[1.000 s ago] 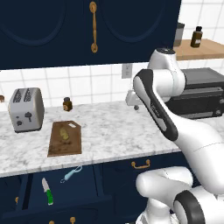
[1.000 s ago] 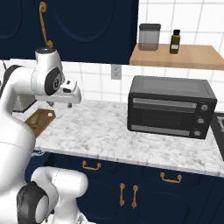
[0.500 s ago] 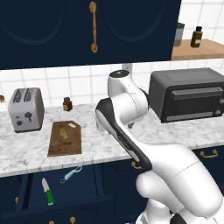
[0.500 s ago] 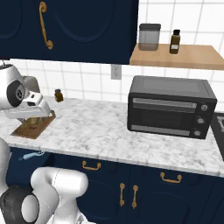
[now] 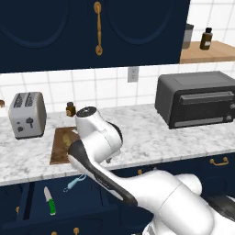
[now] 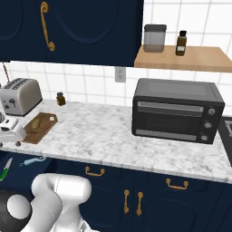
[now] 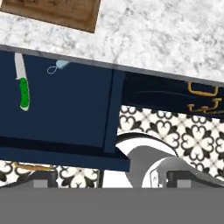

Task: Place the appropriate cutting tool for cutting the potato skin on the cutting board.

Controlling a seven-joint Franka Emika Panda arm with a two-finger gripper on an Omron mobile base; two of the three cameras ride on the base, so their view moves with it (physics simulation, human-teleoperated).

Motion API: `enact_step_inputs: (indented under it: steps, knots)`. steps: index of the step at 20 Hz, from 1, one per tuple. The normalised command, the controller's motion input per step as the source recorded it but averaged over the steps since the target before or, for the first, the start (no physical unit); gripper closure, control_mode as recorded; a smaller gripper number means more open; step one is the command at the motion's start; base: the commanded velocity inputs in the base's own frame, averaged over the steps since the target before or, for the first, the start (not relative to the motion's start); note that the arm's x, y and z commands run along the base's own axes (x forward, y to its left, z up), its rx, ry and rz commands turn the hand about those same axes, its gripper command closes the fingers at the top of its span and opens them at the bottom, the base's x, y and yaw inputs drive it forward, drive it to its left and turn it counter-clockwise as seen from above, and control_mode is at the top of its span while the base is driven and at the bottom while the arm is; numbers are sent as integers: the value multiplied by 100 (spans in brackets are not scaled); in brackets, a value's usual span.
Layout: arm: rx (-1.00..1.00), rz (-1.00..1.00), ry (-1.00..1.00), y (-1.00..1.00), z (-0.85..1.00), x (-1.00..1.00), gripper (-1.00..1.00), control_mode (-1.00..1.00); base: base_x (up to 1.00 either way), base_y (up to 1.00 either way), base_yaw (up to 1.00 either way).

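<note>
The light-blue peeler (image 5: pixel 75 182) lies in the open drawer under the counter, its stem partly tucked under the counter edge in the hand view (image 7: pixel 57 66). The peeler (image 6: pixel 31 160) also shows from the right. The brown cutting board (image 5: pixel 58 149) rests on the marble above the drawer, with the yellowish potato (image 6: pixel 37 123) on it. The board's corner (image 7: pixel 57 11) shows at the top of the hand view. My gripper (image 7: pixel 111 179) is open and holds nothing. It hangs over the counter's front edge, over the right side of the drawer, looking down.
A green-handled knife (image 5: pixel 49 201) lies in the same drawer, left of the peeler. A toaster (image 5: pixel 27 114) and a small brown bottle (image 5: pixel 69 109) stand behind the board. A black toaster oven (image 5: pixel 197 98) stands at the right. My own arm (image 5: pixel 94 137) crosses in front of the board.
The arm has swung from the right part of the counter far to the left and lower, ending by the board's front edge over the open drawer. Board, potato, peeler and knife have stayed put.
</note>
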Motion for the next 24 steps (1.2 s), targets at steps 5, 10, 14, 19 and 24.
enact_step_inputs:
  steps: [5, 10, 14, 19, 24]
  knots:
    - [1, -9, 0, 61, -79, 0, -100, -100, 0, 0, 0]
    - [5, -8, 1, 38, -60, 4, -100, -100, 0, 0, 0]
    - [11, -2, 0, 11, -58, 17, -100, -100, 0, 0, 0]
    - [7, -2, 1, 16, -63, 7, -100, -100, 0, 0, 0]
    - [0, -3, 12, 21, -47, 2, -100, -100, 0, 0, 0]
